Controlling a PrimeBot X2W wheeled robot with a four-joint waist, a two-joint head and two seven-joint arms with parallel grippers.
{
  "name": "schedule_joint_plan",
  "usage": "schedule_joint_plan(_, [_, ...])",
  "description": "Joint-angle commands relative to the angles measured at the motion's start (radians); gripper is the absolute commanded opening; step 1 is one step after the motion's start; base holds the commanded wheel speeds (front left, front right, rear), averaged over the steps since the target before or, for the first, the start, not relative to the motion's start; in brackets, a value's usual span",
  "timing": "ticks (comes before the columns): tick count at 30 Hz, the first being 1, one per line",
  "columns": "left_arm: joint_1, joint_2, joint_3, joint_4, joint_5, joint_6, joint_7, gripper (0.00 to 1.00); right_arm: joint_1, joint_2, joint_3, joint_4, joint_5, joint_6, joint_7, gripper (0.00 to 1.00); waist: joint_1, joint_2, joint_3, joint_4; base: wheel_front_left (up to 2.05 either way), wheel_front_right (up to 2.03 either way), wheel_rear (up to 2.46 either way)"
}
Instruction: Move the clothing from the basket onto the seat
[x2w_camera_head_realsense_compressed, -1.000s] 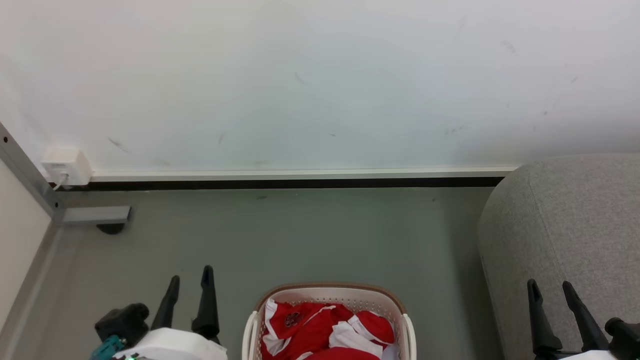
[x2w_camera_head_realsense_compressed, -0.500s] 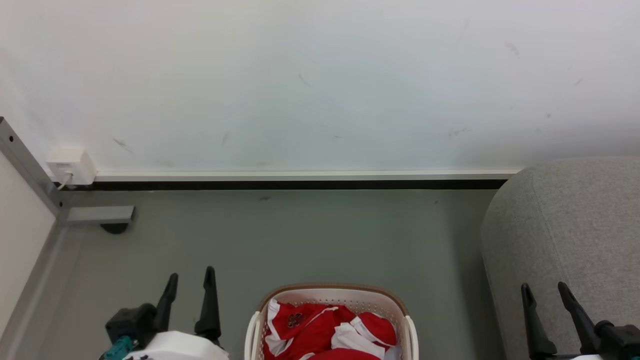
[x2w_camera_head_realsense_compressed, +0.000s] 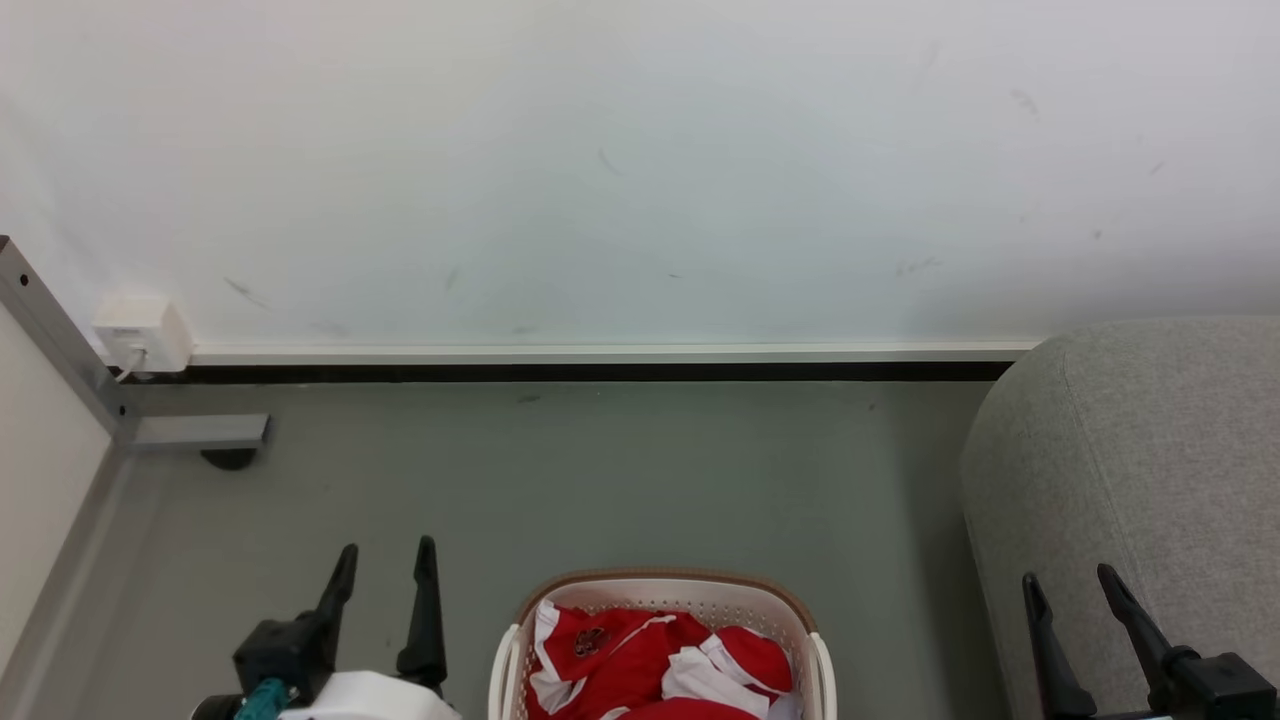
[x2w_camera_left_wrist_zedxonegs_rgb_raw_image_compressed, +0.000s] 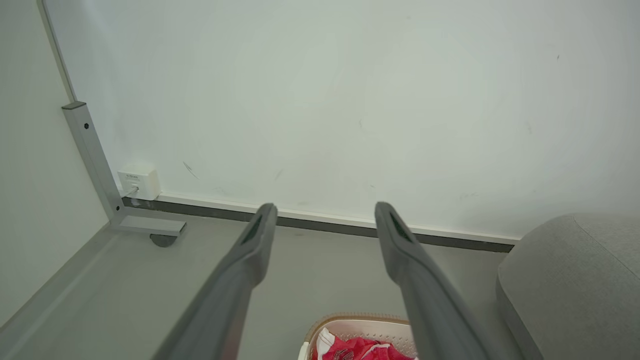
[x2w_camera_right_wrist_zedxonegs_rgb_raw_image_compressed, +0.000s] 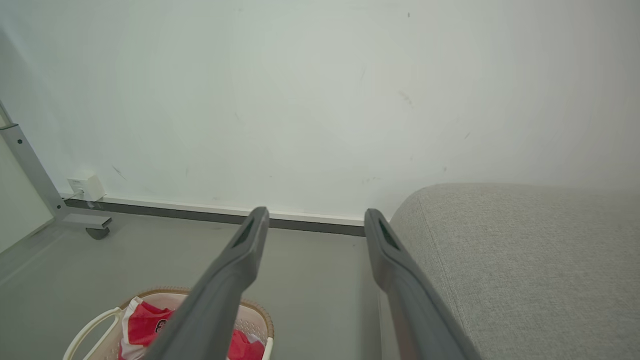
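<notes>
The left gripper (x2w_camera_head_realsense_compressed: 387, 545) stands wide and empty above the grey floor (x2w_camera_head_realsense_compressed: 620, 470). The basket (x2w_camera_head_realsense_compressed: 664, 581) sits just to its right, with the red and white clothing (x2w_camera_head_realsense_compressed: 625, 655) heaped inside. The right gripper (x2w_camera_head_realsense_compressed: 1067, 575), equally wide and empty, hangs at the rounded end of the seat (x2w_camera_head_realsense_compressed: 1150, 450), with the basket off to its left.

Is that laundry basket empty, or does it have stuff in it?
Not empty: rumpled red-and-white clothing lies heaped inside the laundry basket.
</notes>
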Motion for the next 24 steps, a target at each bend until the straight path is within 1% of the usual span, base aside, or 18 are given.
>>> schedule_joint_plan(1, [-0.001, 0.008, -0.001, -0.001, 0.022, 0.004, -0.013, 1.00, -0.012, -0.007, 0.003, 0.002, -0.020, -0.002, -0.006, 1.00, 0.0000, 0.0000, 0.001, -0.001, 0.00, 0.00, 0.00])
schedule_joint_plan(15, [-0.002, 0.009, -0.013, 0.009, 0.108, 0.018, -0.035, 1.00, -0.010, -0.009, 0.013, 0.012, -0.079, -0.002, -0.032, 1.00, 0.0000, 0.0000, 0.008, -0.008, 0.00, 0.00, 0.00])
schedule_joint_plan(24, [-0.001, 0.008, -0.010, 0.013, 0.076, 0.013, -0.033, 1.00, -0.023, 0.012, 0.006, -0.003, -0.003, -0.002, -0.029, 1.00, 0.0000, 0.0000, 0.029, -0.034, 0.00, 0.00, 0.00])
